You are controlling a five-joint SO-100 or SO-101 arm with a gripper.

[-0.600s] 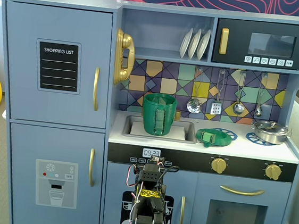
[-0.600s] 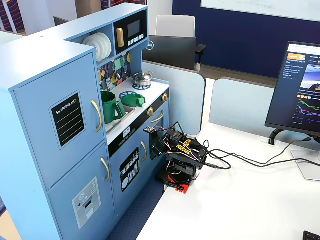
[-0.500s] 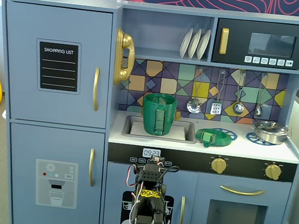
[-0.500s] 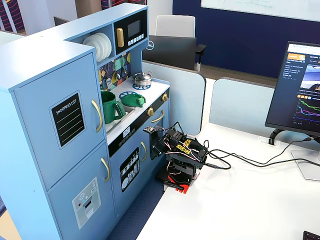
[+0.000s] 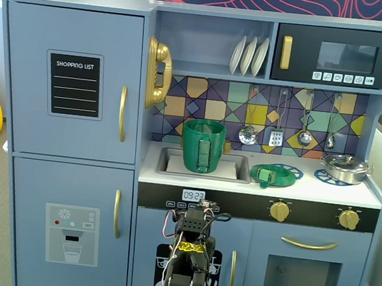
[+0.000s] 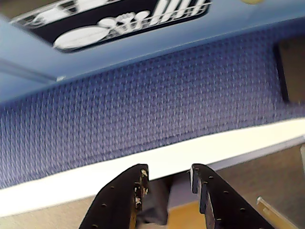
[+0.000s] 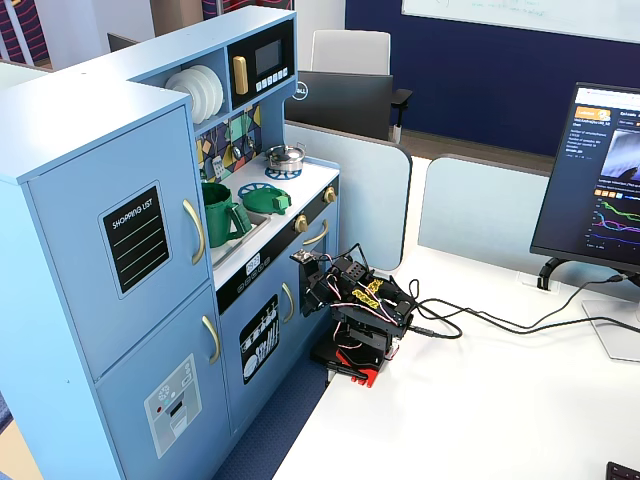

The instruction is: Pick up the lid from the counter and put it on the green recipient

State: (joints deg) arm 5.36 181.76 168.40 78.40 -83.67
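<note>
The lid (image 5: pixel 267 174) is a flat dark-green disc lying on the white counter, over a blue burner ring, to the right of the sink; it also shows in a fixed view (image 7: pixel 266 199). The green recipient (image 5: pixel 203 146) is a tall ribbed pot standing upright in the sink, its strap handle facing front; it also shows in a fixed view (image 7: pixel 218 212). My arm (image 5: pixel 190 252) is folded low in front of the kitchen's lower doors, well below the counter. In the wrist view my gripper (image 6: pixel 167 174) is open and empty, pointing down at blue carpet and the white table edge.
A shiny silver pot (image 5: pixel 344 168) sits on the right burner. Utensils (image 5: pixel 277 135) hang on the back wall above the counter. Gold knobs (image 5: pixel 279 210) and door handles stick out of the front panel. The arm's base (image 7: pixel 355 350) stands on a white desk with cables and a monitor (image 7: pixel 600 180).
</note>
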